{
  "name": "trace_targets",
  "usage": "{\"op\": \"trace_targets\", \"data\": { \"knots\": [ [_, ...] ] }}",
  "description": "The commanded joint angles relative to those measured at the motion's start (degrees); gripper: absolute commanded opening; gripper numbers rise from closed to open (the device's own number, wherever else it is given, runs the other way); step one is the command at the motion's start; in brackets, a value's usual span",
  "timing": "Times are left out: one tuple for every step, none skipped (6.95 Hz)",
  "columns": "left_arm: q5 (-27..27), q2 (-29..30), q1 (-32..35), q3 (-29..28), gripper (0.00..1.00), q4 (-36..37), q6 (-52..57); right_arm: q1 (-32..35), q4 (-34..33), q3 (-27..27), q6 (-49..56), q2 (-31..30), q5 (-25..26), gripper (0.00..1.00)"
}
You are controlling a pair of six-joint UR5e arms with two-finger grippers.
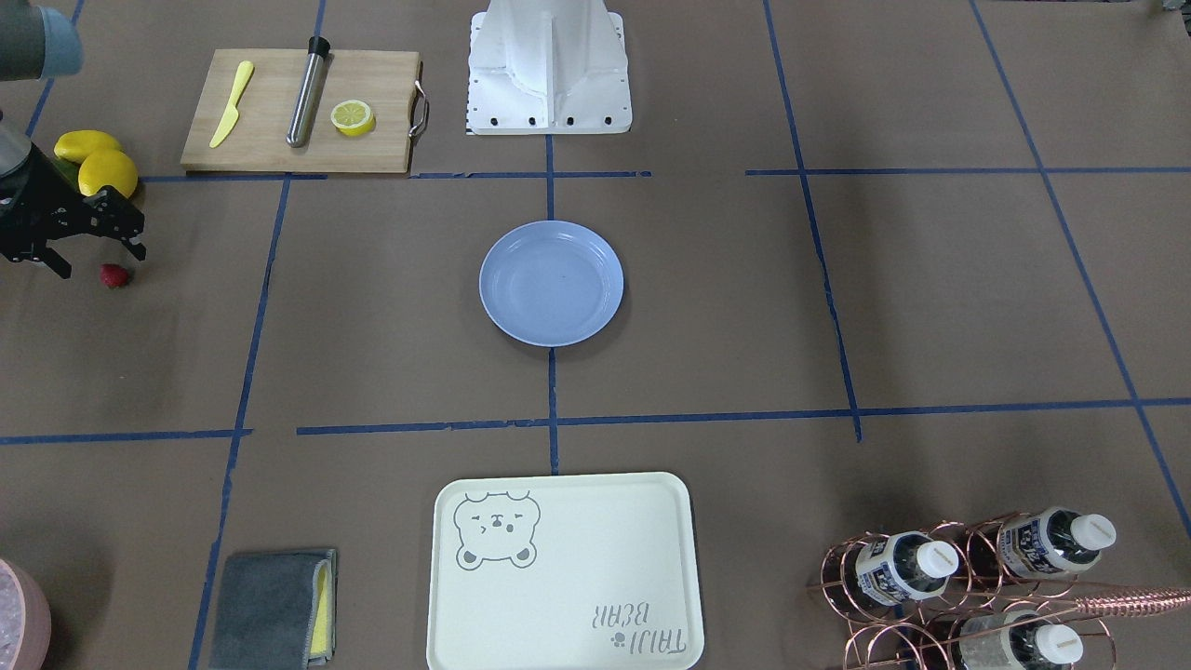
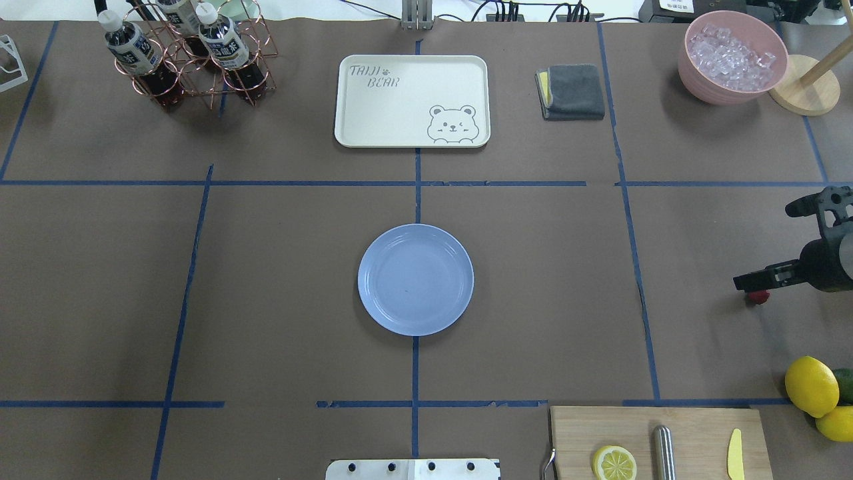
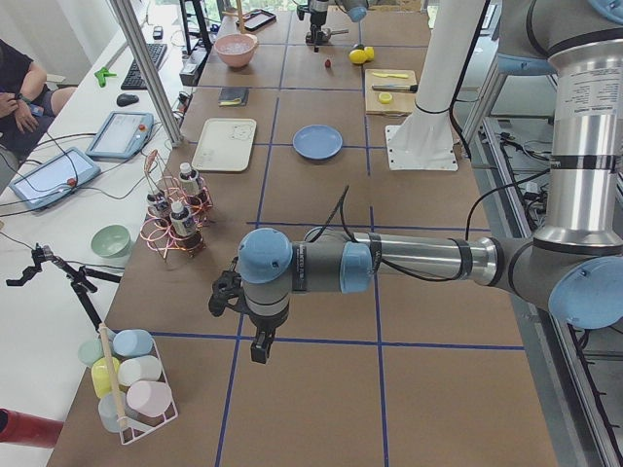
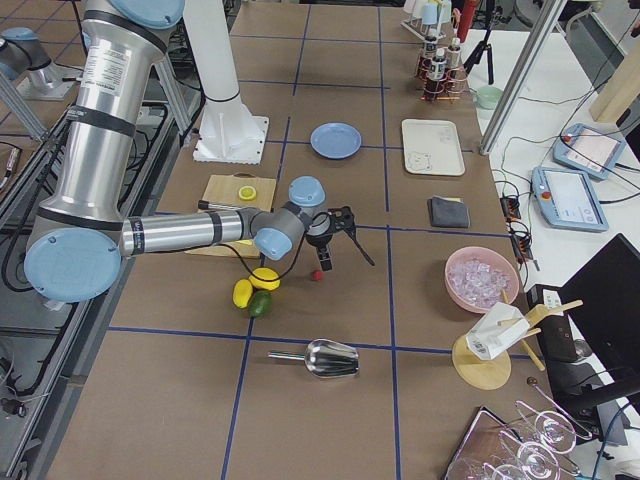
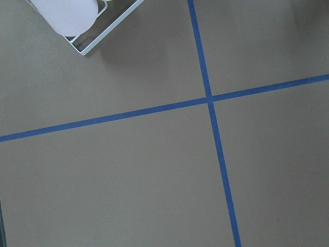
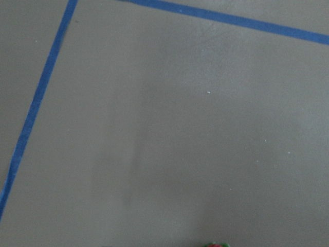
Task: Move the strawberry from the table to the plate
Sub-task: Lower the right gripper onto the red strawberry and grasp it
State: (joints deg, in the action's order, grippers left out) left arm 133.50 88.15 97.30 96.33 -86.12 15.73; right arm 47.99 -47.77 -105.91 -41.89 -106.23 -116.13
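Strawberry (image 1: 114, 275) on table (image 1: 372, 326), just beside spread right fingers (image 1: 130, 237)

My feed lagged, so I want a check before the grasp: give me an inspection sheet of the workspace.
Surface: brown paper table, blue tape grid.
Job's things: strawberry on the table by the right hand, not gripped; plate central, empty.
Clutter: wooden board with lemon half, metal rod, yellow knife; two lemons; bear tray; grey cloth; bottle rack; ice bowl.
Hands: right hand open beside the strawberry; left hand over the table's left end, open.
Cables: black leads behind the far edge.
Surroundings: seated person at the side bench.
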Motion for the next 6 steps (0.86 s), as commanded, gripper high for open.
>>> {"op": "trace_targets", "data": {
  "knots": [
    [0.0,0.0,0.0,0.2,1.0,0.0,0.0,-1.9,0.8,2.1,0.0,-0.8,2.6,0.93],
    [0.0,0.0,0.0,0.2,1.0,0.0,0.0,-2.5,0.9,3.5,0.1,-0.5,4.1,0.92],
    [0.0,0.0,0.0,0.1,1.0,0.0,0.0,-2.7,0.9,3.9,0.1,-0.2,4.3,0.89],
    [0.0,0.0,0.0,0.1,1.0,0.0,0.0,-2.9,0.9,4.0,0.1,-0.1,4.3,0.88],
    [0.0,0.0,0.0,0.1,1.0,0.0,0.0,-3.1,0.9,4.2,0.1,0.3,4.3,0.85],
    [0.0,0.0,0.0,0.1,1.0,0.0,0.0,-3.2,0.9,4.6,0.1,0.3,4.5,0.8]
  ]
}}
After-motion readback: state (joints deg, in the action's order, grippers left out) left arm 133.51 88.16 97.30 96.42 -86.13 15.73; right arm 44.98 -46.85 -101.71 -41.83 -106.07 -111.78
